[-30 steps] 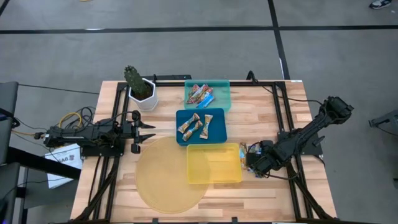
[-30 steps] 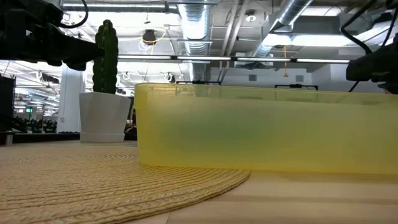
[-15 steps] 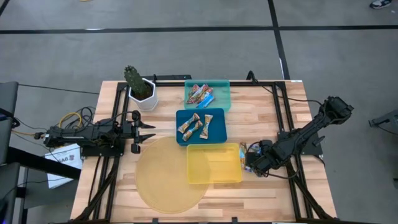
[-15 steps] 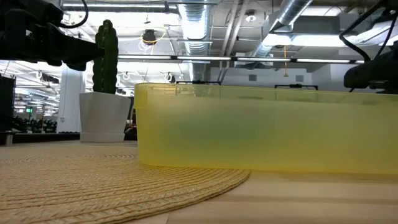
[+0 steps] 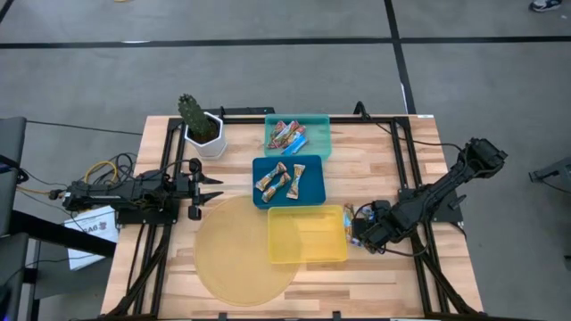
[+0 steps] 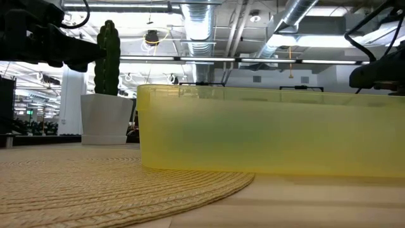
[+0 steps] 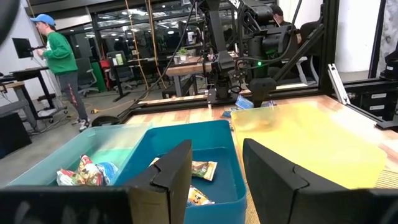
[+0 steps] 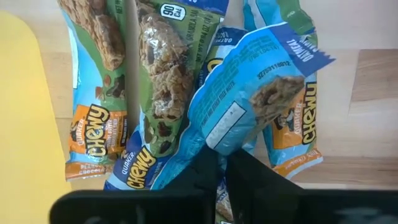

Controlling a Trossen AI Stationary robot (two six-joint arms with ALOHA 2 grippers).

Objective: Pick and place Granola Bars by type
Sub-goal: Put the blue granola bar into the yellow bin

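Observation:
A small pile of blue-white granola bars (image 5: 349, 216) lies on the wood just right of the yellow tray (image 5: 308, 234). My right gripper (image 5: 359, 228) is down on this pile, shut on the top bar (image 8: 255, 106). Tan-brown bars (image 5: 278, 178) lie in the blue tray (image 5: 287, 201). Red-multicolour bars (image 5: 287, 135) lie in the teal tray (image 5: 317, 134). My left gripper (image 5: 211, 189) waits open at the table's left, its fingers pointing toward the trays. My right gripper pinches the top blue-white bar between its two fingers, at the wrapper's edge (image 8: 219, 144) on one long side. The fingers point almost straight down, the arm reaching in from the table's right. The bar sits tilted on the other bars of the pile.
A round woven mat (image 5: 234, 254) lies under the yellow tray's left part. A potted cactus (image 5: 200, 127) stands at the far left. Bare wood shows along the table's near and right sides. A person (image 7: 62, 59) stands in the room beyond the table.
My right gripper has sunk a little toward the pile of blue-white bars, as the low view shows. The bars and trays lie where they were.

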